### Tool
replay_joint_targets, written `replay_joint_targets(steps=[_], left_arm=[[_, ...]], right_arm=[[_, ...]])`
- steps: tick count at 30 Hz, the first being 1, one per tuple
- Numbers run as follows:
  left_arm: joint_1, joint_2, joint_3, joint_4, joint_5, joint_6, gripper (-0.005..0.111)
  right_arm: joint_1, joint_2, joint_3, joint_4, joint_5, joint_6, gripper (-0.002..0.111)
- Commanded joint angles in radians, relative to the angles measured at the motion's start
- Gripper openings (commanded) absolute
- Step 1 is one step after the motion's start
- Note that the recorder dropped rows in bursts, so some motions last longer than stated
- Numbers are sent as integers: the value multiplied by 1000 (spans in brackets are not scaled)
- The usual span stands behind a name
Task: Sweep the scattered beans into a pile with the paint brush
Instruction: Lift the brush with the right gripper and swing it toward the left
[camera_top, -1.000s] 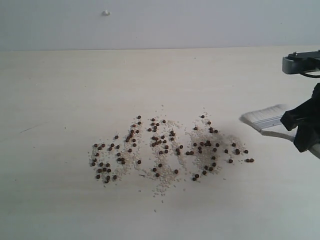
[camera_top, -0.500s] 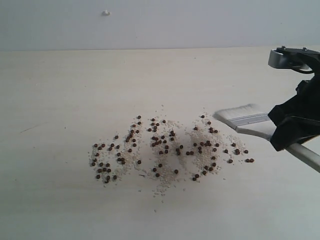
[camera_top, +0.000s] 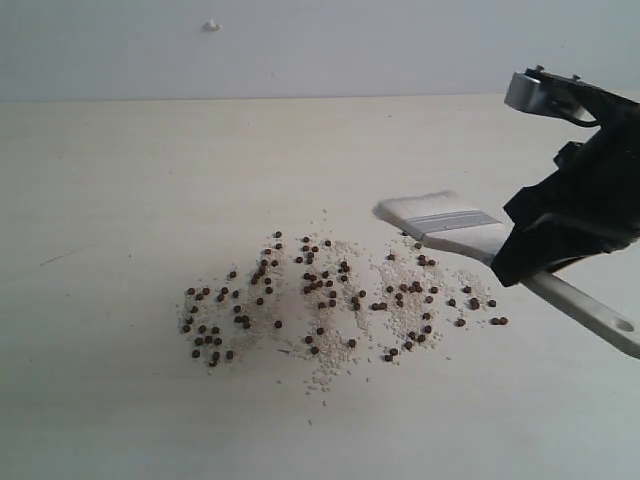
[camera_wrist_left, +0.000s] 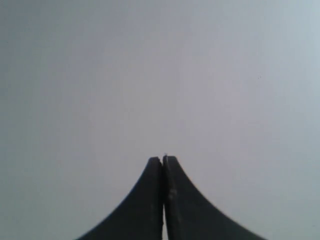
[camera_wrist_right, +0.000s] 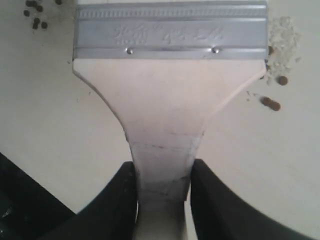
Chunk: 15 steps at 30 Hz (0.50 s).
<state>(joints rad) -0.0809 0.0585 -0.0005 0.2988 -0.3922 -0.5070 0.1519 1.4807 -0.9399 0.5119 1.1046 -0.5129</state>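
The paint brush (camera_top: 455, 228) is clamped by the right gripper (camera_top: 515, 262) at the narrow neck of its pale wooden handle, just behind the point where the handle widens towards the silver ferrule. In the right wrist view the two black fingers (camera_wrist_right: 120, 200) are seen pressed against either side of the handle, so the right gripper (camera_wrist_right: 162, 186) is partly closed, with only the width of the paint brush (camera_wrist_right: 167, 100) between them. The left gripper (camera_wrist_left: 163, 165) is clenched on nothing: its two dark tips are seen pressed together against a plain grey background.

The right arm is brought in from the right edge of the scene, and its black wrist is held above the table (camera_top: 120, 180). The brush is held at a slant, with the off-white bristles pointed left and far and the handle run back to the right and near, where the hole at its end is visible. Whether the bristles touch the table cannot be told.

The beans (camera_top: 330, 295) are spread over the middle of the table in three loose patches, mixed with whitish crumbs (camera_top: 335, 370). The brush head is placed at the far right edge of this spread, above the rightmost patch.
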Motion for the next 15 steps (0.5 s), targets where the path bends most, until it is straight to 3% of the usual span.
replay_joint_targets(steps=[1,4,6,9,12,13,15], left_arm=[[2,80,1,18,-65,3,0],[2,278,-8,86,-185,13,0],[2,402,-79,125,-197,-5,0],[2,616,-228,310,-180,-140,0],[2,802,-402,723,-172,-340,0],[2,910,-521,1098,-245,-419,0],[-22,1027,-668,1399,-381,-421,0]], right_arm=[[75,23,-50,6,7,-12,0],[103,55,-88,6,5,10,0],[103,69,-102,6,5,20,0],[103,83,-118,-3,1,22,0],[103,98,-127,-6,1,22,0],[103,104,-127,-6,3,34,0],[103,104,-127,-6,-2,46,0]])
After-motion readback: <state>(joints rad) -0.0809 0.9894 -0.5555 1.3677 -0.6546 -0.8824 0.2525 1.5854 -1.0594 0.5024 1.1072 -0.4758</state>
